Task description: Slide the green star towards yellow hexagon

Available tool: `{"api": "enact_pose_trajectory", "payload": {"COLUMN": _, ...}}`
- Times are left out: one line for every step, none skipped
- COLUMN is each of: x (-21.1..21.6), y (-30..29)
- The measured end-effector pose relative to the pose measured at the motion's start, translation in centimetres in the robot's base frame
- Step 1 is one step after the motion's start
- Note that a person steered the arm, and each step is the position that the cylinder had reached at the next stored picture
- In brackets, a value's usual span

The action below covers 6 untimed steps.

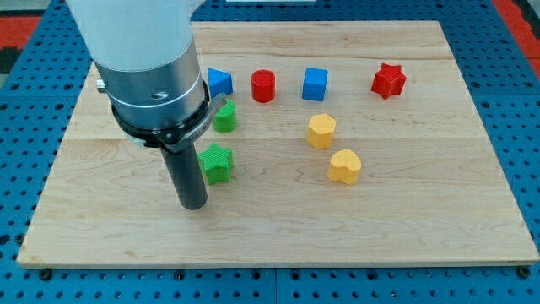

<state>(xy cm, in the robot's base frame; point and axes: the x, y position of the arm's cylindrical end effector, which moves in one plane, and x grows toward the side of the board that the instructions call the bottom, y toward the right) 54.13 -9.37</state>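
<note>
Just to the view's right of my tip (193, 205) and slightly above it sits the green star (217, 163), close beside the rod; actual contact cannot be confirmed. The tool is a plain dark rod with no jaws, so it neither opens nor closes and grips nothing. Its lower end rests on the table (422, 228) in the left half of the view.

Further to the tip's right and somewhat above, well apart from the star, is the yellow hexagon (321, 131). Just below and right of the hexagon lies a yellow heart (344, 166), near it but not touching.

Directly above the star, close to the arm's metal collar, stands a second green block (224, 116); its shape cannot be made out because the collar covers part of it.

Along the view's top, above and right of the tip, runs a row of four blocks: a blue block (220, 82), partly hidden by the arm, shape unclear; a red cylinder (263, 85); a blue cube (315, 84); and a red star (388, 80) at the far right. All four stand apart from one another.

The arm's body hides the upper left portion of the table.
</note>
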Motion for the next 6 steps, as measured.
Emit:
{"api": "enact_pose_trajectory", "payload": {"x": -2.1, "y": 1.0}}
{"api": "enact_pose_trajectory", "payload": {"x": -1.3, "y": 0.8}}
{"api": "enact_pose_trajectory", "payload": {"x": 2.6, "y": -1.1}}
{"api": "enact_pose_trajectory", "payload": {"x": -0.8, "y": -3.2}}
{"api": "enact_pose_trajectory", "payload": {"x": -5.0, "y": -1.2}}
{"api": "enact_pose_trajectory", "payload": {"x": -5.0, "y": 3.5}}
